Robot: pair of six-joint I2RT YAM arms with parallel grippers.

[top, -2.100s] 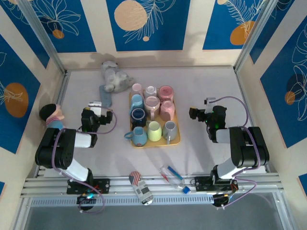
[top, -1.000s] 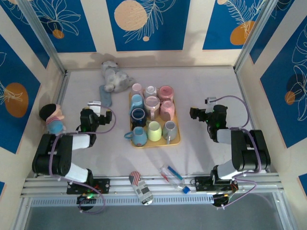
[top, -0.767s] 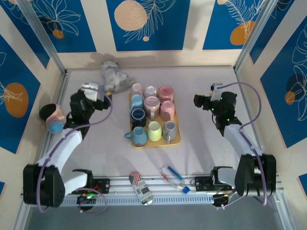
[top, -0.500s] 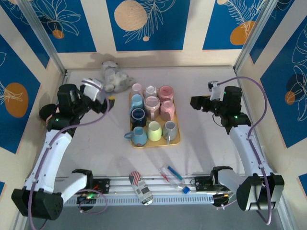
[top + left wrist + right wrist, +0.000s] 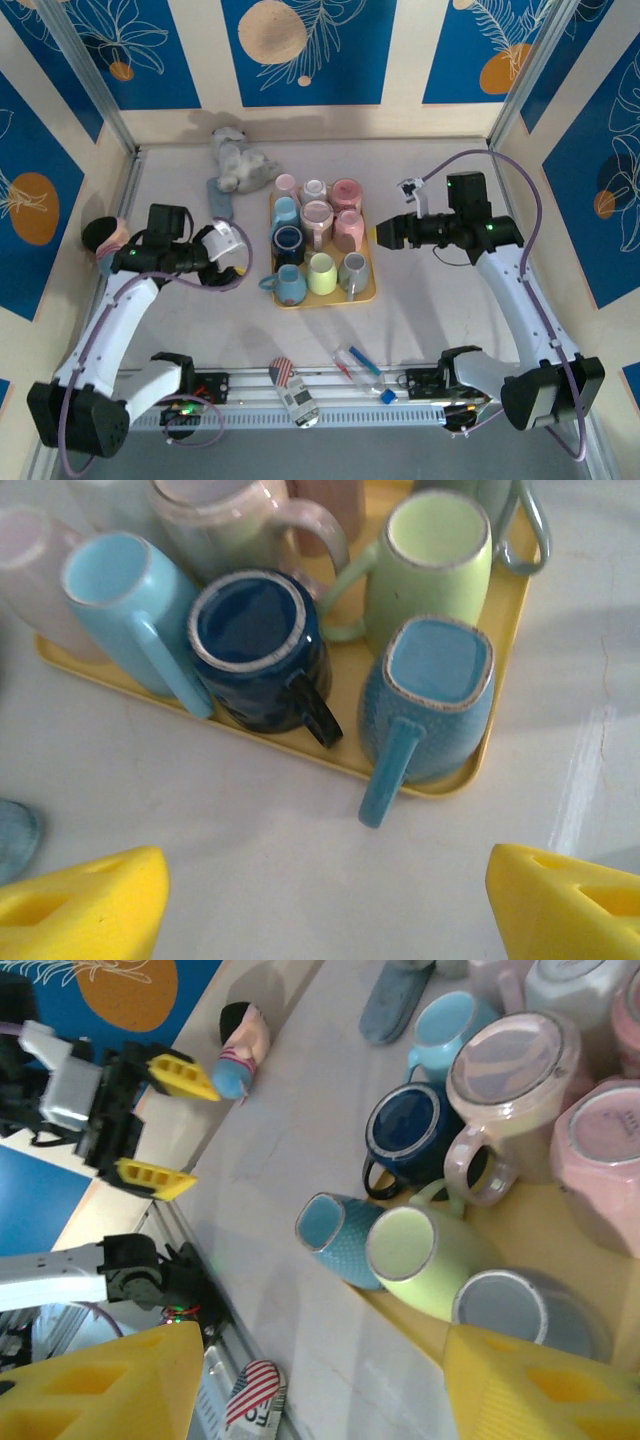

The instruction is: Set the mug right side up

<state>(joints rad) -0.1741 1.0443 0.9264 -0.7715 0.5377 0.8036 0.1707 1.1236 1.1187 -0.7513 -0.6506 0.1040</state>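
Note:
A yellow tray (image 5: 368,295) in the middle of the table carries several mugs. A pale pink mug (image 5: 317,215) (image 5: 515,1060) and a pink mug (image 5: 349,228) (image 5: 600,1145) beside it show flat bases upward. The dark blue mug (image 5: 255,650), green mug (image 5: 435,550) and blue mug (image 5: 435,690) stand upside down at the tray's near edge. My left gripper (image 5: 225,255) (image 5: 325,910) hovers open just left of the tray, facing the blue mug's handle. My right gripper (image 5: 385,233) (image 5: 320,1390) hangs open at the tray's right side, above it, with nothing between its fingers.
A grey plush toy (image 5: 238,158) and a blue-grey slipper (image 5: 220,200) lie behind the tray to the left. A small doll (image 5: 105,240) sits at the left wall. A flag-printed can (image 5: 290,385) and a clear bottle (image 5: 358,368) lie by the near rail.
Both arms have unfolded from beside their bases, swung up and out, then come in toward the tray. Each gripper now sits close to a side of it.

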